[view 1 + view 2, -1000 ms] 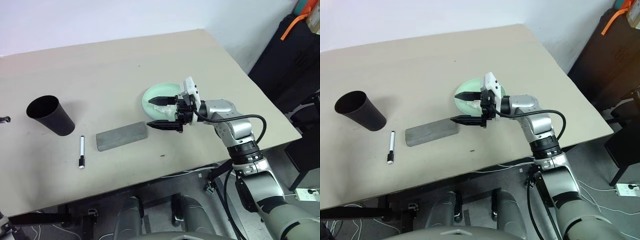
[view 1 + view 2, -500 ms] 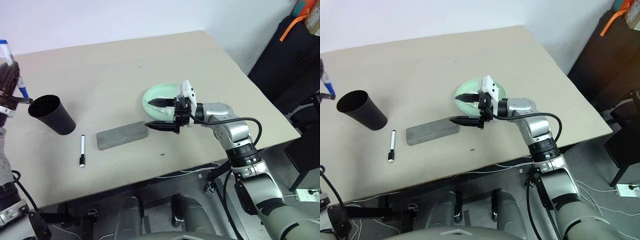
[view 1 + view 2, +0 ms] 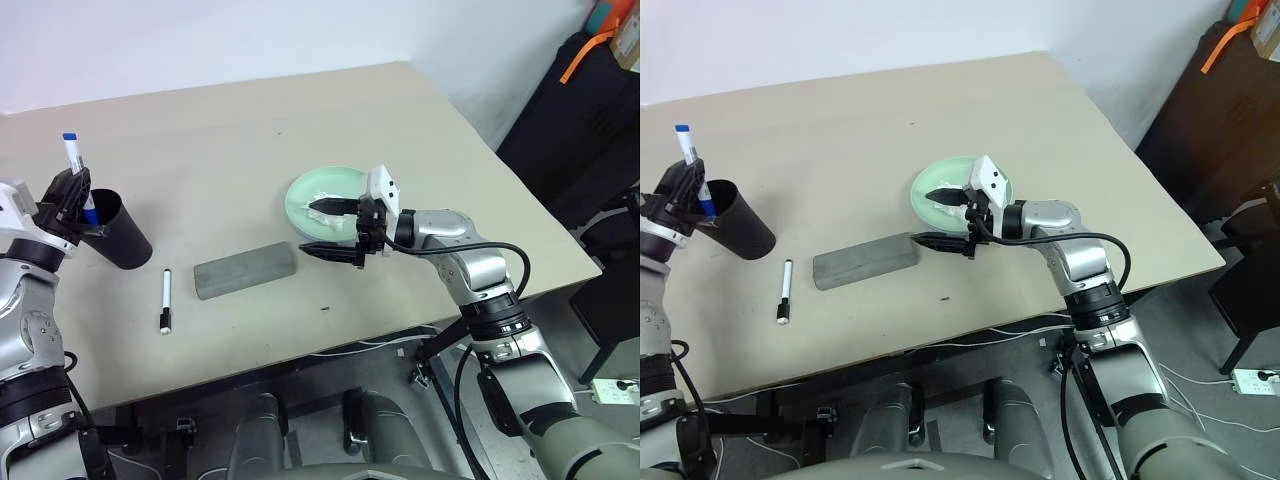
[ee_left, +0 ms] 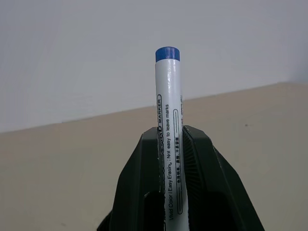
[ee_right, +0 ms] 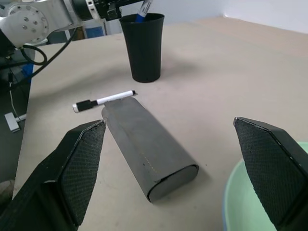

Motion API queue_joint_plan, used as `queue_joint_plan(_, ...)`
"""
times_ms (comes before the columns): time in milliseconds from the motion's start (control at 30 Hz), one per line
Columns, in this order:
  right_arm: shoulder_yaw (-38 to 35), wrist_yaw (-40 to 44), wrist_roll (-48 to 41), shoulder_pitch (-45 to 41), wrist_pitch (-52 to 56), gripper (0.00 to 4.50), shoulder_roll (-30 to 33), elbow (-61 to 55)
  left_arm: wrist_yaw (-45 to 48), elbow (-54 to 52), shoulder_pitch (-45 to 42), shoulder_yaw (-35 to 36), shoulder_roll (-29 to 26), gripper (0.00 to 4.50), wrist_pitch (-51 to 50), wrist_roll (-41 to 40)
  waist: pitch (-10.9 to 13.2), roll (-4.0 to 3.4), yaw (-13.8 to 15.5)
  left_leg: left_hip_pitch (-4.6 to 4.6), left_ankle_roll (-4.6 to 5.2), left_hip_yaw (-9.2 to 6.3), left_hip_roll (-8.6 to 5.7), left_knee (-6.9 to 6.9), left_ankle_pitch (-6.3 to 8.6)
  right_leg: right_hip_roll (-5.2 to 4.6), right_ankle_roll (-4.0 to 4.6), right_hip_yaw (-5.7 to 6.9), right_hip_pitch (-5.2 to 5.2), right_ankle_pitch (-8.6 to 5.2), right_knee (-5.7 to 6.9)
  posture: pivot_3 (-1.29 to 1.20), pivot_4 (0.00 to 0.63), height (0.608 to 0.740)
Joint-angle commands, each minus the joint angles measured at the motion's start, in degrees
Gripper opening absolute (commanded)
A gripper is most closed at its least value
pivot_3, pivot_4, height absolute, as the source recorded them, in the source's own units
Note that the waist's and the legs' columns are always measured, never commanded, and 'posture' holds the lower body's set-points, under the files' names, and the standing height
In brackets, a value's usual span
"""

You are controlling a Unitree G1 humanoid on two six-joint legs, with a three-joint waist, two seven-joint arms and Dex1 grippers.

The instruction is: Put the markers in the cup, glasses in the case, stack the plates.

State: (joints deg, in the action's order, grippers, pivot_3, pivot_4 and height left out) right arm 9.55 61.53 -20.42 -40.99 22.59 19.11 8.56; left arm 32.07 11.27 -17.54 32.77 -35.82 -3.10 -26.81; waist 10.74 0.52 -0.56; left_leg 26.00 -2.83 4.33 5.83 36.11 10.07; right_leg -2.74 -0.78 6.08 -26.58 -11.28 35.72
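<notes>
While our left gripper (image 3: 75, 205) was clenched on the blue marker (image 3: 74, 167), we held it nearly upright at the rim of the cup (image 3: 112, 230), its lower end seemingly just inside the mouth. We judged that a release with the pen this tilted could let it catch the rim and tip out, or nudge the light cup over.

Right of the cup, the black marker (image 3: 164, 302) lay flat on the table (image 3: 230, 130), just beside the case (image 3: 245, 271), which was shut. We saw a risk there too: the pen sat close enough to the case that a low reach for one could knock the other.

Further right, our right gripper (image 3: 335, 228) hung with its jaws spread wide and holding nothing, between the end of the case and the green plate (image 3: 345, 183). A careless advance from there could shove the case or scrape the plate's rim.

We could not make out the glasses or the blue plate; whether the second plate sat under the green one was hidden. Something white lay in the green plate, partly behind the fingers. The blue marker's tip was lost inside the cup.
</notes>
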Motion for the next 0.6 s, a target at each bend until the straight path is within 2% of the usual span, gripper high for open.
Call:
queue_joint_plan(33,-0.9,-0.4,-0.1,-1.0,-1.5,4.48,0.2,-2.2,-0.5,-0.8,0.5,0.5,-0.3,0.26,1.2,0.0,0.0,0.00,0.0,-0.01,-0.01,0.00,0.00,0.00,0.00,0.00,0.00,0.00,0.00,0.00,0.02,0.00,0.150,0.735)
queue_joint_plan(433,-0.9,-0.4,0.7,-1.9,-3.1,4.50,0.0,-0.7,-1.1,-2.7,2.0,0.0,-0.2,4.44,0.1,-0.6,0.0,0.00,0.0,-0.19,-0.03,0.02,0.00,-0.02,0.02,-0.01,0.01,-0.05,0.06,-0.01,0.08,0.00,0.150,0.735)
queue_joint_plan(600,-0.9,-0.1,0.6,-2.4,-3.7,4.50,-0.5,0.3,-4.7,-9.7,2.6,1.6,-2.2,4.47,-5.6,-1.7,0.0,0.01,0.0,-0.17,-0.03,0.03,0.01,-0.03,0.02,-0.01,0.01,-0.06,0.06,-0.02,0.07,0.00,0.150,0.735)
